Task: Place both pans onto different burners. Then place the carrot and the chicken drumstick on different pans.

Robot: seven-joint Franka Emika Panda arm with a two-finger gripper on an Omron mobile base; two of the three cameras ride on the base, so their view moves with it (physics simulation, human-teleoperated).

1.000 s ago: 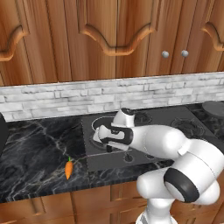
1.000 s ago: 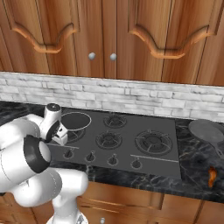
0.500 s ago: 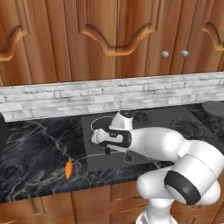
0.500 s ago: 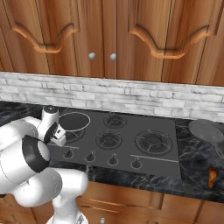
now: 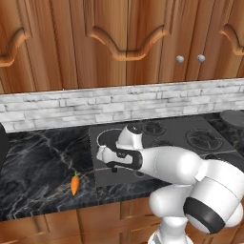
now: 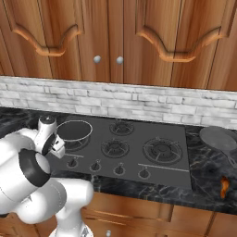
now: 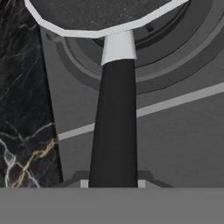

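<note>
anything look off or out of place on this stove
Nothing spilled or damaged. The plain dark grey frying pan and the golden-brown chicken drumstick sit on the counter right of the stovetop, the bright orange carrot to its left.

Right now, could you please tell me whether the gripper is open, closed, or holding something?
Gripper: closed on the black handle of the silver-rimmed pan, which sits over a stovetop burner.

Glossy veined marble counter [image 5: 38, 176], matt grey stovetop [image 6: 176, 139] (smooth), varnished wood cabinets [image 6: 115, 37]
</note>
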